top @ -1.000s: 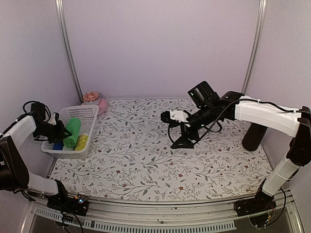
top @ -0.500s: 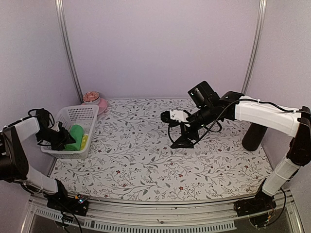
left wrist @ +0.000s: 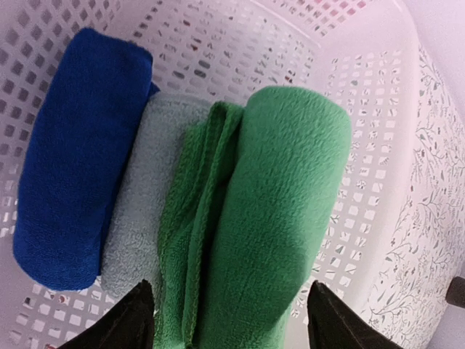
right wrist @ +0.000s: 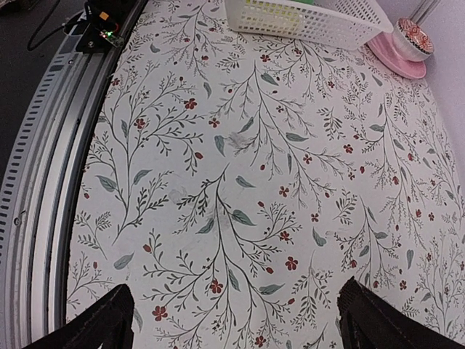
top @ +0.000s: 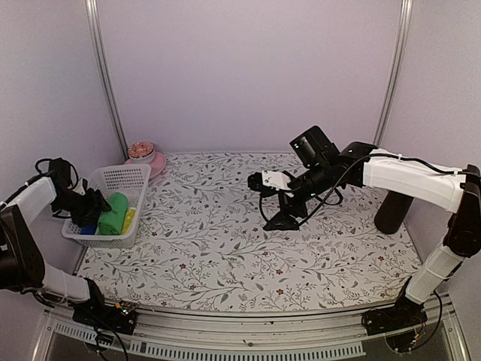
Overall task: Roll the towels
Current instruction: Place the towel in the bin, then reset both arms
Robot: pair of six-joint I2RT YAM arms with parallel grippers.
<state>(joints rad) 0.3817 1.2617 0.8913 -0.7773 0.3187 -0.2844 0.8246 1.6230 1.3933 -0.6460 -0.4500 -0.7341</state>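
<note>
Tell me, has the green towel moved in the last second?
Yes. The green towel has dropped lower, settling into the white basket.

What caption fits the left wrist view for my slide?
Left gripper straddling a rolled green towel beside a grey towel and a blue towel in a white basket.

A floral tablecloth [top: 225, 248] lies under the right gripper [top: 264, 201], with lilac walls [top: 248, 75] and two metal poles [top: 105, 75] beyond it.

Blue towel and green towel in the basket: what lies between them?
A pale grey towel lies between the blue towel and the green towel; the left wrist view shows it.
</note>
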